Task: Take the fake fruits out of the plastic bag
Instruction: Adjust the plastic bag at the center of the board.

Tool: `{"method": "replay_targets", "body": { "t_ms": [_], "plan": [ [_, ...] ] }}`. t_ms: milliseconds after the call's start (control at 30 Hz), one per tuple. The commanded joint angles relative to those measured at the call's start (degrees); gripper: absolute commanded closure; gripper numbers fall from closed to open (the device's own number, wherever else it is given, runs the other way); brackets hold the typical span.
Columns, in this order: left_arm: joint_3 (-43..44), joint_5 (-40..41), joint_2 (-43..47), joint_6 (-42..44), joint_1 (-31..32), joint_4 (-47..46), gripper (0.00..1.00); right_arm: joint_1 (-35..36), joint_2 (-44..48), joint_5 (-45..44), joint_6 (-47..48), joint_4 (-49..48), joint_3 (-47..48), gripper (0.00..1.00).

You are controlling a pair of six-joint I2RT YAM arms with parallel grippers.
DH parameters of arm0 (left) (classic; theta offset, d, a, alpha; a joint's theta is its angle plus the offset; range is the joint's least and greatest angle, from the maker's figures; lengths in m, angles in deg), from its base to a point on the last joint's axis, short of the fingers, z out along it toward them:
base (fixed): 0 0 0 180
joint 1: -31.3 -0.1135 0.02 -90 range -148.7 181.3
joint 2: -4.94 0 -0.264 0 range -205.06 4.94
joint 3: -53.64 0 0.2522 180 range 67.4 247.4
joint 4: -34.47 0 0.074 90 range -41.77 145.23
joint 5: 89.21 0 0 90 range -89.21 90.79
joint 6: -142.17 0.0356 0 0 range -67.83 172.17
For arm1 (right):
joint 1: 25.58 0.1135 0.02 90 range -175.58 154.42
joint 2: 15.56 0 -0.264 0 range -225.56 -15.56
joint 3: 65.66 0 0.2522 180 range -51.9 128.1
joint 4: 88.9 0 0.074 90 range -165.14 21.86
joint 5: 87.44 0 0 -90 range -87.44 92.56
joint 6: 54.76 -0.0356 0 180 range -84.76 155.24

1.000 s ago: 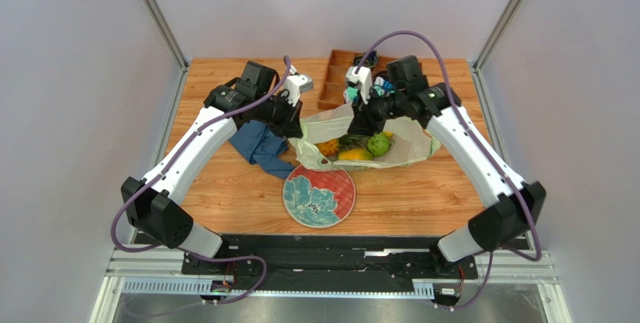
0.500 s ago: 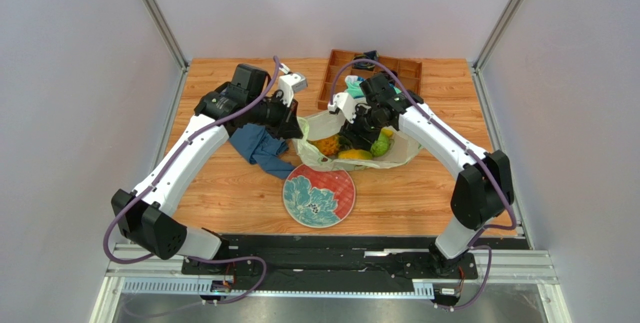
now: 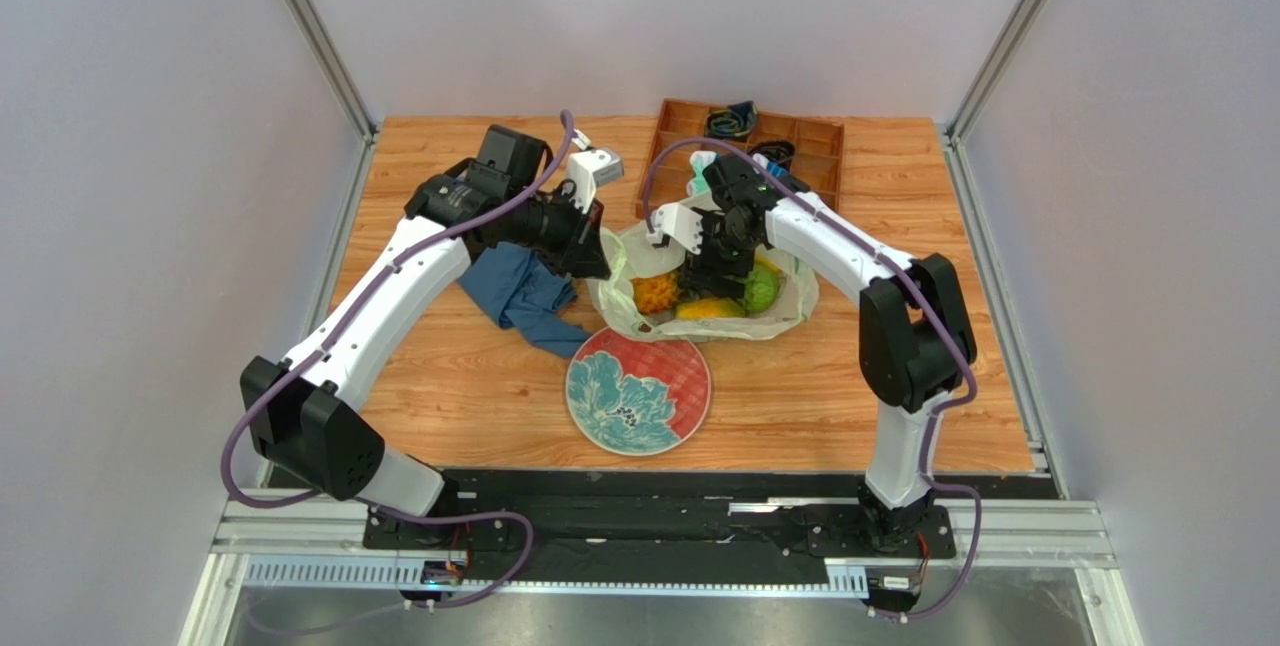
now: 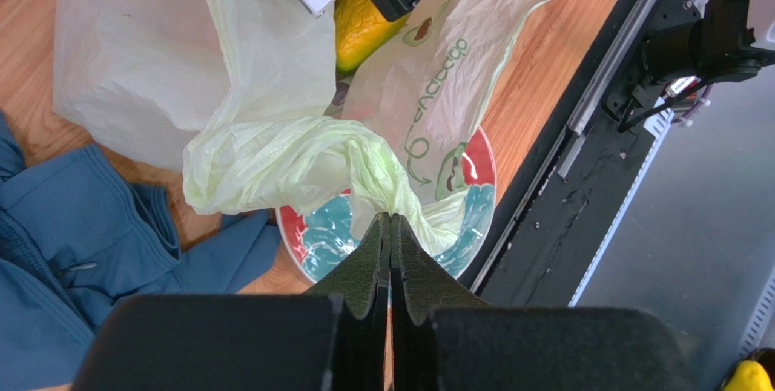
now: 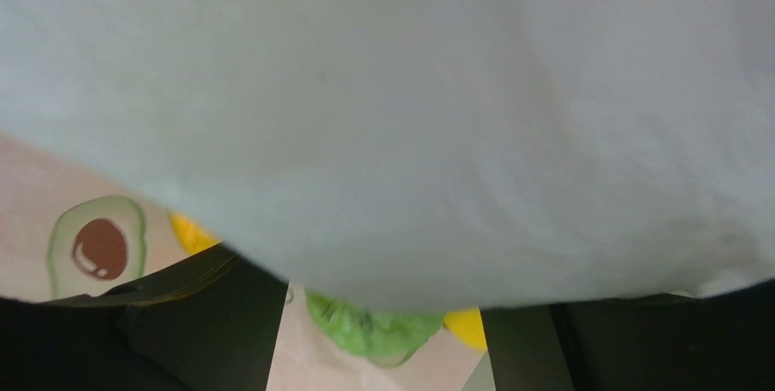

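- Pale plastic bag (image 5: 391,110) fills everything above a green bumpy fruit (image 5: 373,329).
- Dark end effector (image 5: 387,314) fingers (image 5: 209,327) flank the fruit, spread apart.
- Avocado print (image 5: 95,246) to the fruit's left.

Top external camera high at near edge, looking down over whole worktop (image 3: 812,376), left wrist camera close above plastic bag (image 4: 273,155) and plate (image 4: 318,244), right wrist camera hard against bag film, bag common to all.
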Motion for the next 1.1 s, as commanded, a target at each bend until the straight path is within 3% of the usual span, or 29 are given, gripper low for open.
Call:
{"method": "replay_targets", "body": {
  "t_ms": [0, 100, 233, 300, 400, 600, 700, 833, 933, 1067],
  "plan": [
    [2.9, -1.1, -1.0, 2.3, -0.1, 0.8, 1.0, -0.3, -4.1, 5.4, 8.8, 0.2, 4.8, 0.27],
    [3.6, -0.2, -1.5, 3.0, -0.1, 1.3, 1.0, -0.3, -6.7, 4.8, 10.4, -1.1, 5.3, 0.3],
    [4.5, 0.8, -2.3, 3.0, -0.1, 1.3, 1.0, -0.6, -5.2, 4.3, 10.3, -2.6, 5.0, 0.75],
    [5.0, 0.8, -2.5, 2.6, -0.1, 0.6, 1.0, -0.7, -1.0, 5.4, 10.8, -2.5, 3.8, 0.87],
    [6.4, 2.1, -3.7, 1.2, -0.1, -0.7, 1.0, -0.8, 4.4, 8.6, 12.1, 1.8, 3.6, 0.96],
    [11.7, 6.3, -5.7, -0.6, -0.1, -4.1, 1.0, 0.6, 16.3, 11.5, 11.3, 14.8, 5.7, 1.0],
    [15.3, 9.6, -6.7, -0.4, -0.2, -5.3, 1.0, 2.4, 20.0, 9.1, 10.4, 21.9, 5.7, 1.0],
    [20.5, 11.4, -8.3, 0.5, -0.2, -5.5, 1.0, 4.0, 22.9, -1.2, 6.4, 28.2, 2.9, 1.0],
    [22.3, 11.6, -8.7, 1.4, -0.2, -5.4, 1.0, 4.0, 25.8, -10.2, 1.7, 23.8, -0.2, 1.0],
    [21.5, 6.1, -9.1, -0.5, -0.1, -5.6, 1.0, 4.0, 32.3, -7.4, -2.3, 15.8, 0.8, 1.0]
  ]
}}
